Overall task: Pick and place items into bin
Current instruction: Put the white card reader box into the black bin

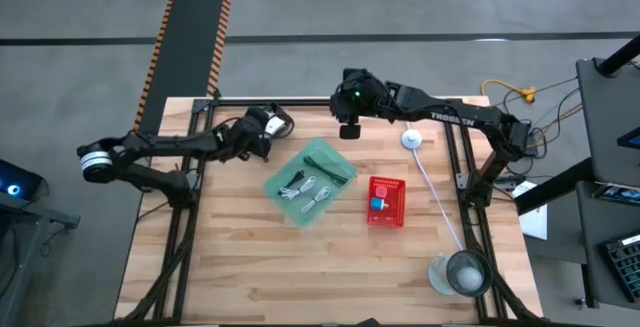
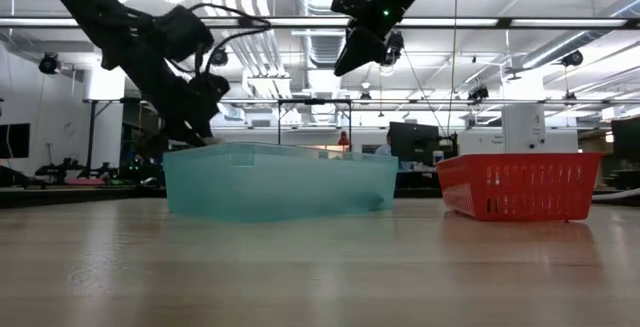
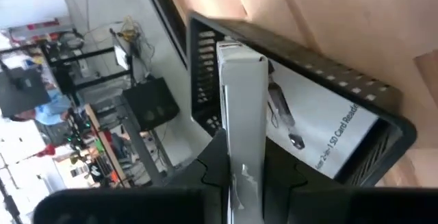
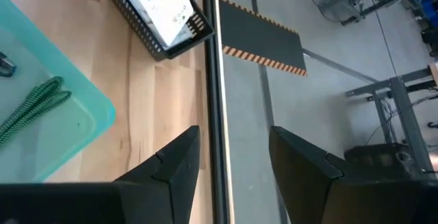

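In the high view, the left gripper (image 1: 262,127) is seen at upper left of centre over a dark basket (image 1: 268,124), while the right gripper (image 1: 349,129) hangs at top centre, empty. The teal bin (image 1: 338,175) at centre holds a white coiled cable (image 1: 312,197) and a green cord (image 1: 320,160); a red basket (image 1: 387,201) sits to its right.

In the low view, the left gripper (image 2: 185,127) is at the upper left, just behind the bin (image 2: 280,180).

In the left wrist view, the fingers (image 3: 212,166) are clenched on a white printed packet (image 3: 241,107) standing in the basket (image 3: 383,125). The packet should be lifted straight out, clear of the mesh wall, then carried over the bin.

In the right wrist view, the right fingers (image 4: 174,162) stand released above the table edge.
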Robot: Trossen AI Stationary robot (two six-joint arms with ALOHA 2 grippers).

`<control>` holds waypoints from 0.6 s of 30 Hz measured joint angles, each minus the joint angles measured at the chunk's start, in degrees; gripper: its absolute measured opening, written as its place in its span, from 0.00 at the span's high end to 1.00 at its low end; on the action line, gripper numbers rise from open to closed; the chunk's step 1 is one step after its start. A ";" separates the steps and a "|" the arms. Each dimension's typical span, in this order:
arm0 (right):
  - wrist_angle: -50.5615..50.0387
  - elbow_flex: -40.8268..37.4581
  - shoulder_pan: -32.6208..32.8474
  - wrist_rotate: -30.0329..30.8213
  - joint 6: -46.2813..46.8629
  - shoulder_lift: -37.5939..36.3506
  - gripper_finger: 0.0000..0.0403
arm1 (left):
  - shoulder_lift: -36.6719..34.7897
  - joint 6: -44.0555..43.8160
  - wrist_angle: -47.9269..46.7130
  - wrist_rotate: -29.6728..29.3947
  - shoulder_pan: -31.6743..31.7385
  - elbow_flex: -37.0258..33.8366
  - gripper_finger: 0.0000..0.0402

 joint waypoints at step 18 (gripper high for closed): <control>-0.27 0.00 -0.07 0.11 -0.04 0.00 0.61 | 1.71 -0.40 3.70 -3.44 1.13 0.28 0.58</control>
